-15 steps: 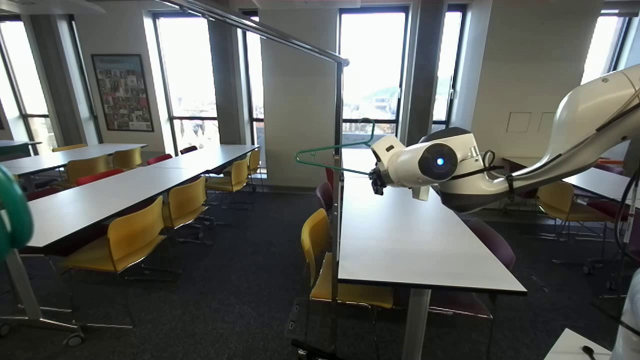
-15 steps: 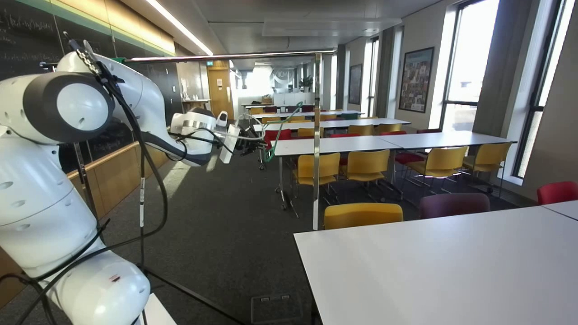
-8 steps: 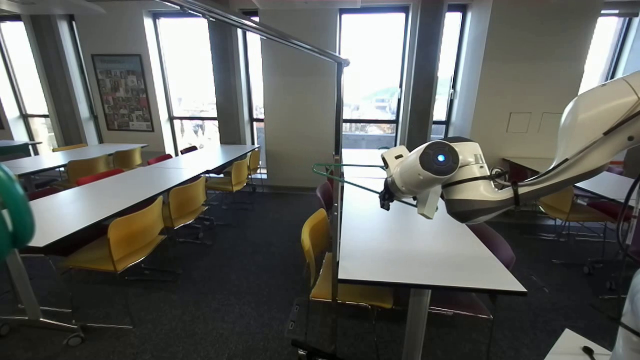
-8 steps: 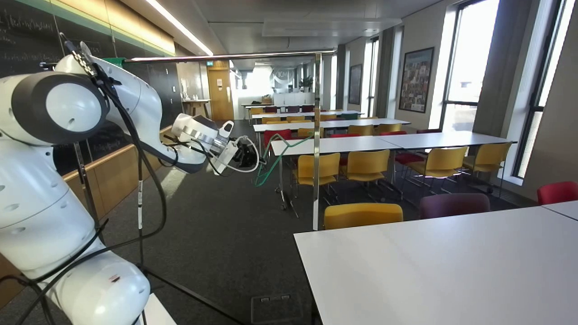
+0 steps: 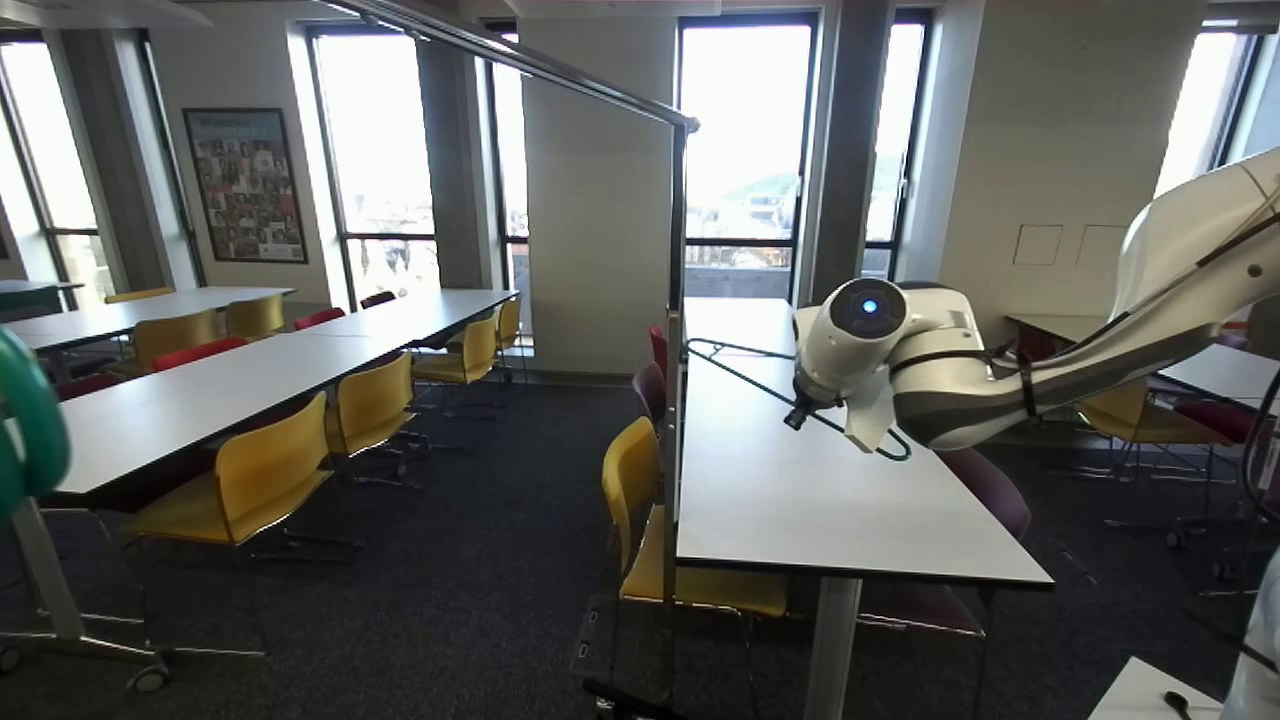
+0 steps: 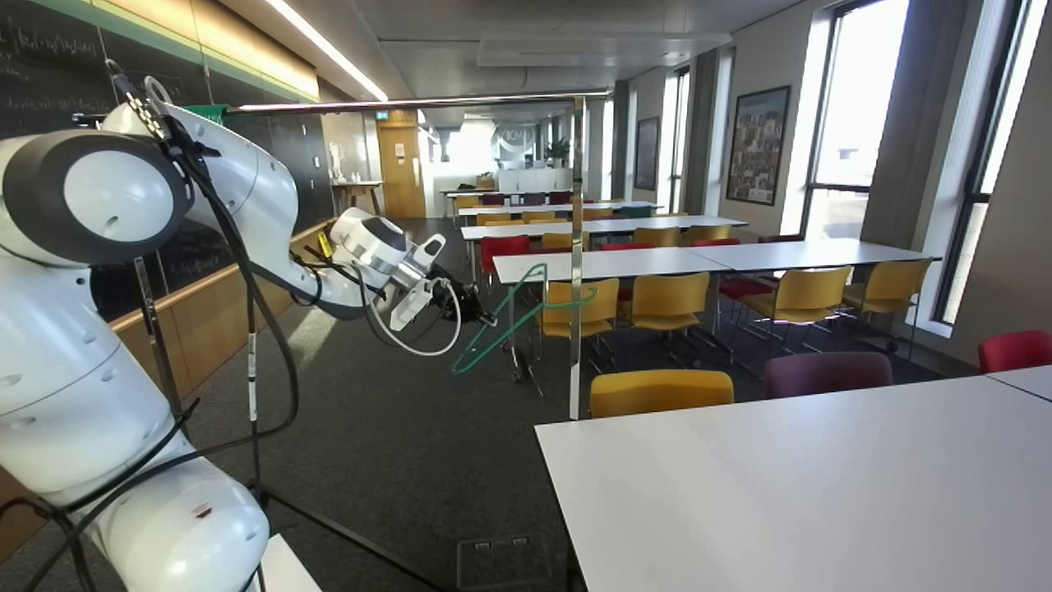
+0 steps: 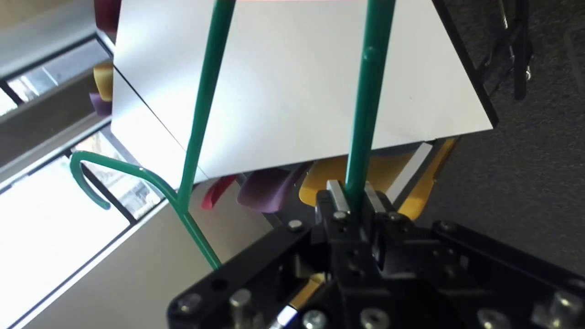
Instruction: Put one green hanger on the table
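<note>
The dark-green, thin triangular clothes hanger hangs tilted in the air, one straight bar clamped between the fingertips of the black two-finger gripper, its hook at left of the wrist view. In an exterior view, the white-topped, black-edged rectangular table occupies the lower right, apart from the hanger; a silver metal upright post overlaps the hook, and a yellow curved-back chair stands beside the table.

Space is open over the table, with a metal post near one corner.
</note>
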Controlling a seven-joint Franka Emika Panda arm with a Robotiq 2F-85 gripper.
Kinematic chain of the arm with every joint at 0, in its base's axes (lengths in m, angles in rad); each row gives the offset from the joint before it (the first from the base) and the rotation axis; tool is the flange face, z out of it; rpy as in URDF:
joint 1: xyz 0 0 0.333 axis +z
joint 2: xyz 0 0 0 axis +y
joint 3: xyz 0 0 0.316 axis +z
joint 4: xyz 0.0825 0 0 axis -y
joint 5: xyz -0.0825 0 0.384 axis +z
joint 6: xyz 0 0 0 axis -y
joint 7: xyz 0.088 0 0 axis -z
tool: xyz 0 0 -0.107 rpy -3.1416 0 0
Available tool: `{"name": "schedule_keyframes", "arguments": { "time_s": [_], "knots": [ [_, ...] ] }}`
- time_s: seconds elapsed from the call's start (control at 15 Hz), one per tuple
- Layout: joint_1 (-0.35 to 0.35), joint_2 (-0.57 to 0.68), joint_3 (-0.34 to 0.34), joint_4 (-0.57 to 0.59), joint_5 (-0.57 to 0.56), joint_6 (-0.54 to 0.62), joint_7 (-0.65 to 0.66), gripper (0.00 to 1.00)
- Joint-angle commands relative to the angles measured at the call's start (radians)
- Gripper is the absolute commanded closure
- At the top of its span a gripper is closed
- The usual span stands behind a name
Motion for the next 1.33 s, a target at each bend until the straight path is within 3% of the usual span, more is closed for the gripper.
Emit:
{"name": "schedule_keyframes", "arguments": {
  "time_s": [0.0, 0.27, 0.67, 0.93, 1.27],
  "knots": [
    [-0.045, -0.018, -0.014, -0.019, 0.105, -0.068, 0.044, 0.97],
    [-0.105, 0.033, -0.049, 0.002, 0.178, -0.092, 0.077, 0.97],
    [-0.176, 0.237, -0.124, 0.141, 0.103, 0.021, 0.016, 0.97],
    [-0.19, 0.353, -0.177, 0.229, 0.227, 0.164, 0.025, 0.97],
    [-0.182, 0.443, -0.22, 0.28, 0.299, 0.221, 0.007, 0.97]
  ]
}}
